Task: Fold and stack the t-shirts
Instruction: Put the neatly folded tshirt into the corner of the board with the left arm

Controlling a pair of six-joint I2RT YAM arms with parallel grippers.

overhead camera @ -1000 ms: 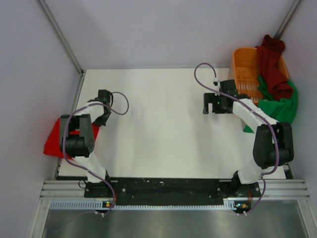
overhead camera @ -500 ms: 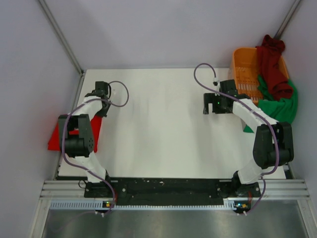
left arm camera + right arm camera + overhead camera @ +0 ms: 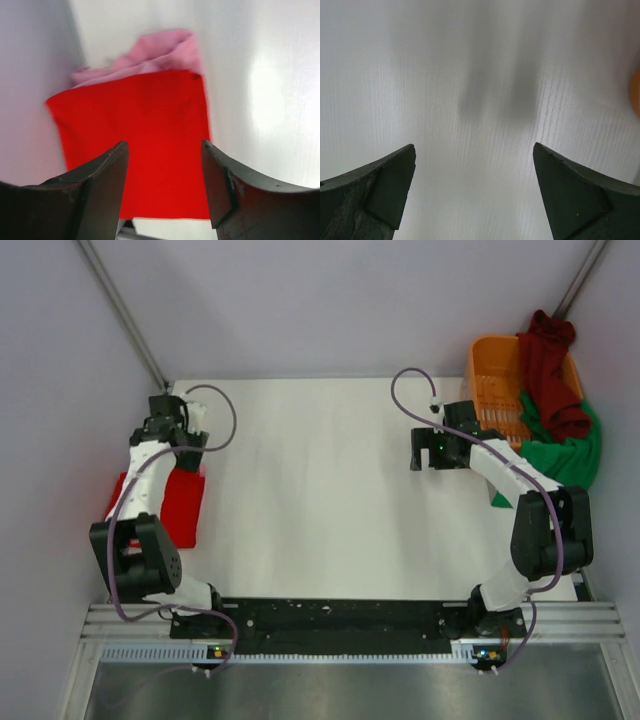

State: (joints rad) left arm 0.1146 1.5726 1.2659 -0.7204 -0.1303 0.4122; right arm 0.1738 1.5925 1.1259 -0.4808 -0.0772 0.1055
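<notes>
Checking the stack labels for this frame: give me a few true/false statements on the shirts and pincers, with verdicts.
1. The folded red t-shirt lies on top of the pink t-shirt. True.
2. The left pincer is shut on the red t-shirt. False: it is open, above the shirt, holding nothing.
3. The maroon t-shirt is draped over the orange basket. True.
4. The right pincer holds the green t-shirt. False: it is open over bare table; the green t-shirt hangs at the basket's side.
</notes>
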